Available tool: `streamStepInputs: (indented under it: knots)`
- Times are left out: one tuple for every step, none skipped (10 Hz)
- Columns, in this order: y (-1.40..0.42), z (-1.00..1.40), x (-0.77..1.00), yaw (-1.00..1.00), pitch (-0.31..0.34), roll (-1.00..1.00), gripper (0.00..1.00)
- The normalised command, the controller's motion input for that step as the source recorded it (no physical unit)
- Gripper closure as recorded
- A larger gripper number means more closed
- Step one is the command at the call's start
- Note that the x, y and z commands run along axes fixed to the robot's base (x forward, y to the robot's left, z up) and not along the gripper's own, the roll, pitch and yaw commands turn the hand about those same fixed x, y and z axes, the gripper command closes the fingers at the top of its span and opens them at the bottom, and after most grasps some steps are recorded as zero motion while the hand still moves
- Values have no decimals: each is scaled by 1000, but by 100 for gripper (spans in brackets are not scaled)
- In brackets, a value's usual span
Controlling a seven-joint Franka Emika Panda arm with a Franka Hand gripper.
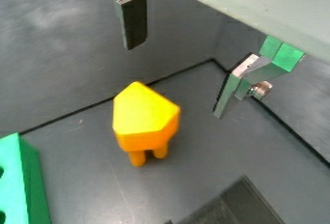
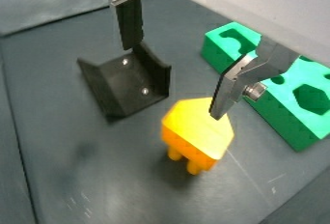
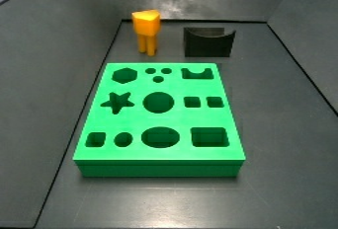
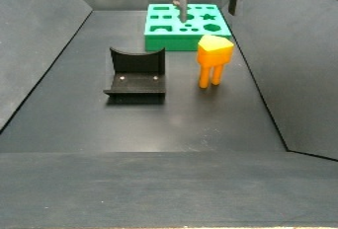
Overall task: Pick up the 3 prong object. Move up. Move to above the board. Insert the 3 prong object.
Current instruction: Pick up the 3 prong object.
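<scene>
The 3 prong object (image 2: 198, 138) stands upright on the floor beside the black block (image 4: 134, 73), behind the board; the gripper (image 2: 180, 56) hovers above, spread and empty; likely light, rigid plastic; grasp the blocky top

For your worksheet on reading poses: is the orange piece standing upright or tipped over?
Upright. The orange piece stands on its legs on the floor, blocky top up; the open gripper is above it, not touching.

3 prong object (image 3: 145, 31) stands upright on the floor just beside the black block (image 3: 208, 41), behind the board (image 3: 162, 117). Gripper (image 2: 175, 64) hangs above it, fingers apart, nothing between.
</scene>
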Motion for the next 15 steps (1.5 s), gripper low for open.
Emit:
streamStepInputs:
  knots:
    - [29, 0, 69, 0, 0, -17, 0]
    - [-80, -303, 37, 0, -51, 83, 0]
    - [-197, -706, -9, 0, -126, 297, 0]
    - [-183, -703, 0, 0, -117, 301, 0]
    - [-146, -714, 0, 0, -120, 286, 0]
    - [-83, -686, 0, 0, -96, 303, 0]
    - [0, -680, 0, 69, -77, 306, 0]
    - [0, -689, 0, 91, -66, 310, 0]
    - [0, -703, -51, 66, -81, 294, 0]
    - [0, -589, -160, 31, -69, 283, 0]
    - [31, 217, -234, 0, 181, 123, 0]
    - [120, 300, -249, 54, 213, 126, 0]
    - [137, 0, -320, 23, 117, 126, 0]
    - [63, -391, -303, 14, 0, 187, 0]
    - [0, -700, -209, 0, -40, 290, 0]
